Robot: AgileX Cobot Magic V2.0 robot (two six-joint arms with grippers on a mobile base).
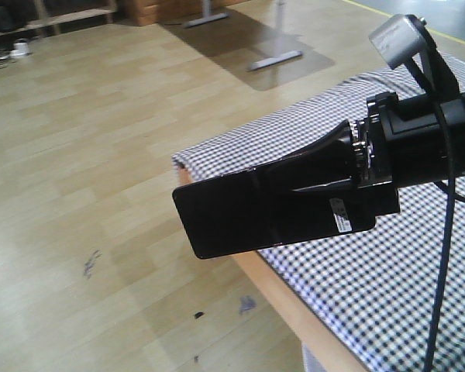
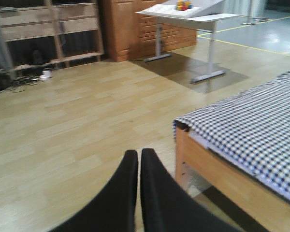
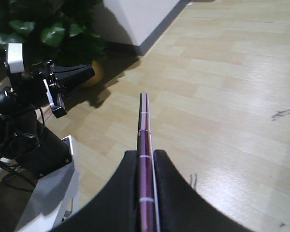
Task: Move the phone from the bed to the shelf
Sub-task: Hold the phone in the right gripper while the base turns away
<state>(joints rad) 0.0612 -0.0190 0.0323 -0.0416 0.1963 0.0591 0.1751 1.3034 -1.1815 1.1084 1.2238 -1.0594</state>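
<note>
Phone (image 1: 240, 217) is hanging clear of the bed (image 1: 387, 294) at centre frame in the front view, with the right gripper (image 3: 145, 157) clamping it edge-on by one end. The left gripper (image 2: 138, 155) is sitting pressed together, empty. With the free end sticking far out, the carry toward the shelf (image 2: 53, 29), upper left in the left wrist view, is calling for slow, level travel and a firm squeeze.

- Soft, even indoor light fills our front view; the glossy phone (image 1: 240, 213) reads near-black, with little detail.
- Our right wrist view shows white glare on the floor (image 3: 261, 96) and a dim plant (image 3: 48, 24) corner.
- Our left wrist view is slightly blurred; the bed (image 2: 251, 125) checks smear.
</note>
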